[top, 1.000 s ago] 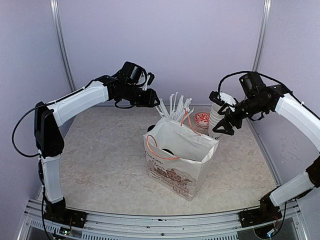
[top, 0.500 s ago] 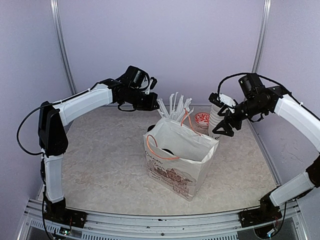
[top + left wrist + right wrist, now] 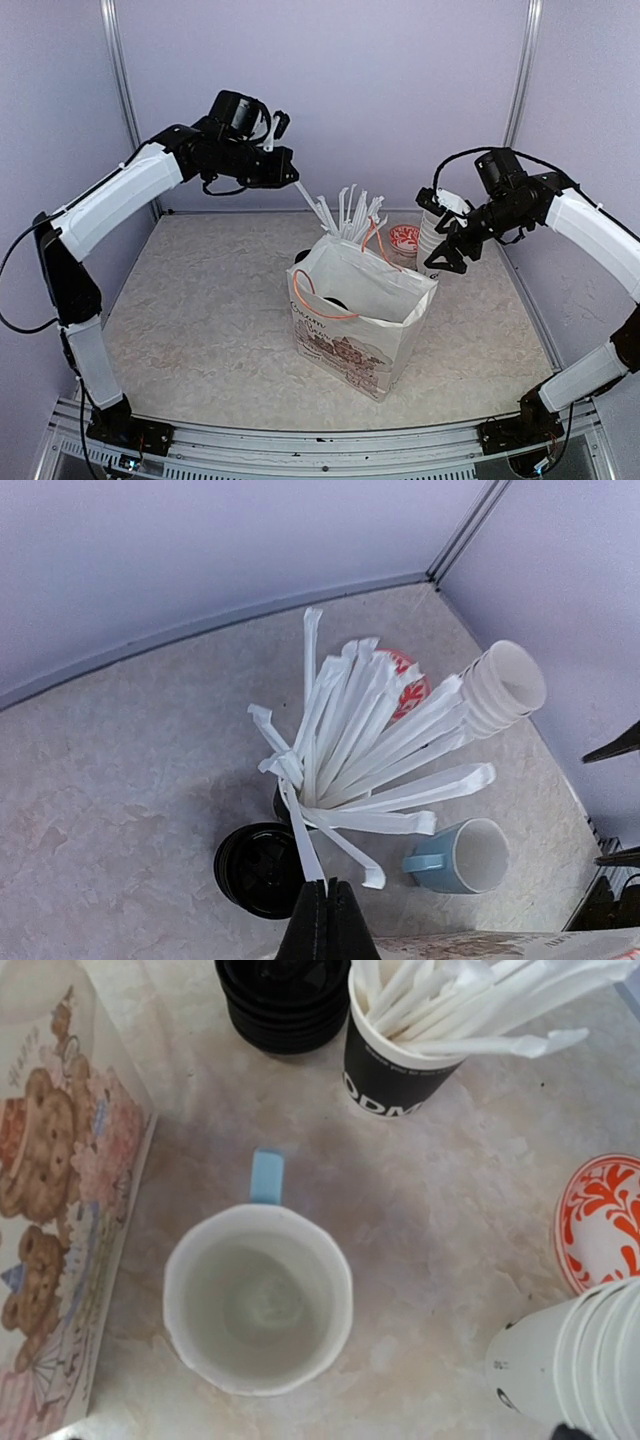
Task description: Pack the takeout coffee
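Observation:
My left gripper [image 3: 289,177] is raised behind the paper bag [image 3: 352,318] and is shut on one white wrapped straw [image 3: 304,193]. In the left wrist view its fingers [image 3: 326,885] pinch the straw's end [image 3: 305,845] above the bunch of straws [image 3: 370,730]. My right gripper [image 3: 447,256] hangs open and empty beside the stack of plain white cups [image 3: 432,232]. No lidded white cup with print shows outside the bag. A dark round shape [image 3: 335,302] lies inside the bag; I cannot tell what it is.
Behind the bag stand a black cup holding the straws [image 3: 398,1063], a stack of black lids [image 3: 288,992], a light-blue mug [image 3: 258,1310], a red-and-white patterned disc [image 3: 606,1222] and the cup stack [image 3: 575,1370]. Walls close the back and sides.
My left arm has risen and drawn back to the left, pulling one straw up out of the bunch. The right arm has hardly moved.

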Controlling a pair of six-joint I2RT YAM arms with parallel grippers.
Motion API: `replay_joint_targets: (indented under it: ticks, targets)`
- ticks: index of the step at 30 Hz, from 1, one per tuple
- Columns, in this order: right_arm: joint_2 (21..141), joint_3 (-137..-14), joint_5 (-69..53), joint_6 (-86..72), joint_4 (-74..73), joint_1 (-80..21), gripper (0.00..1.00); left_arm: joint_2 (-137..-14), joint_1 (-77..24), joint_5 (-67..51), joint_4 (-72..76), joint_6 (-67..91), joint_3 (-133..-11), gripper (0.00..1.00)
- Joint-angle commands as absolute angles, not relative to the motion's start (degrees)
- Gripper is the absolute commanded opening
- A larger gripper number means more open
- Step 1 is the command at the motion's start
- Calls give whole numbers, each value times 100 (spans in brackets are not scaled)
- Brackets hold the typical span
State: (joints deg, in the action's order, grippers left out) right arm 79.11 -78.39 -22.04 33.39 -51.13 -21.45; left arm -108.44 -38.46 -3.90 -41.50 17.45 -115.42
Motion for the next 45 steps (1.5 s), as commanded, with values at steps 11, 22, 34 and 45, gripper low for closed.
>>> replay_joint_targets:
  ticks: [11,22,34,45]
  targets:
    - [8156,-8374,-1963,3308,-5264,-2083,100,-8383,-4898,137,-4869,1555,-12186,0]
    - [8061,-8370,-1839,3226,-5275,-2065,100,-6941,-5817,136,-5361,2295,-10765,0]
    - [7586,-7832,-1804,3246,-5117,-2030,100,-7840,-6295,-1407,-4699,2164,-9849,0]
    - [7435,-7577,-1810,3302,-5024,-2026,100,-9566,-6296,-1936,-4675,1716,-10765,13]
